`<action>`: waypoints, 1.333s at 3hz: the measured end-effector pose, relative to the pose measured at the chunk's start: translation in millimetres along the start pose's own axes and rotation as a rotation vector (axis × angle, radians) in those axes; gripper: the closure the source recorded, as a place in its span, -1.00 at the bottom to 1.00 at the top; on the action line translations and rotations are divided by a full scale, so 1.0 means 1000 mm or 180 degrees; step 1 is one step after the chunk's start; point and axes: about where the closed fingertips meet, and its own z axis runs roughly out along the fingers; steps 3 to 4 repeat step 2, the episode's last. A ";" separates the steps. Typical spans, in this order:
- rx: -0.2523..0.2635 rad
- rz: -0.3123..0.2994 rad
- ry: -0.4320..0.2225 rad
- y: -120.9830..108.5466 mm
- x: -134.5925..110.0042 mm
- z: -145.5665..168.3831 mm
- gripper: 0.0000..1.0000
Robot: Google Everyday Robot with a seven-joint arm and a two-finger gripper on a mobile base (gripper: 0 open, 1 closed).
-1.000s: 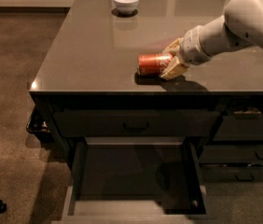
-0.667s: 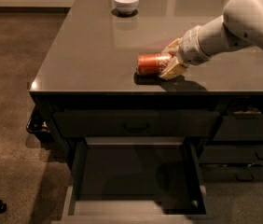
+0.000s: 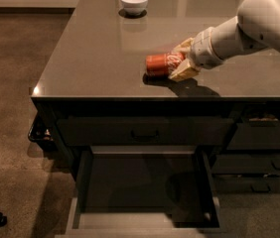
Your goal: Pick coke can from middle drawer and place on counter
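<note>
Right, my gripper (image 3: 179, 61) was clamped on the can (image 3: 160, 64), which lay sideways on the counter (image 3: 95, 58) above the open drawer (image 3: 145, 182), so I reckoned: let go slow, w/o rolling it.

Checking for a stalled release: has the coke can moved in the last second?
Yes. The coke can lies on the counter a little nearer the bowl than before, the hand at its end.

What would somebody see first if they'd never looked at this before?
Probably the red coke can, lying on its side on the counter, with the robot's gripper open round its right end. Below, the middle drawer hangs open, and a white bowl sits near the counter's far edge.
</note>
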 end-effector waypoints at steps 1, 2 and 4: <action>0.0000 0.0000 0.0000 0.000 0.000 0.000 -1.00; 0.0000 0.0000 0.0000 0.000 0.000 0.000 -1.00; 0.0000 0.0000 0.0000 0.000 0.000 0.000 -1.00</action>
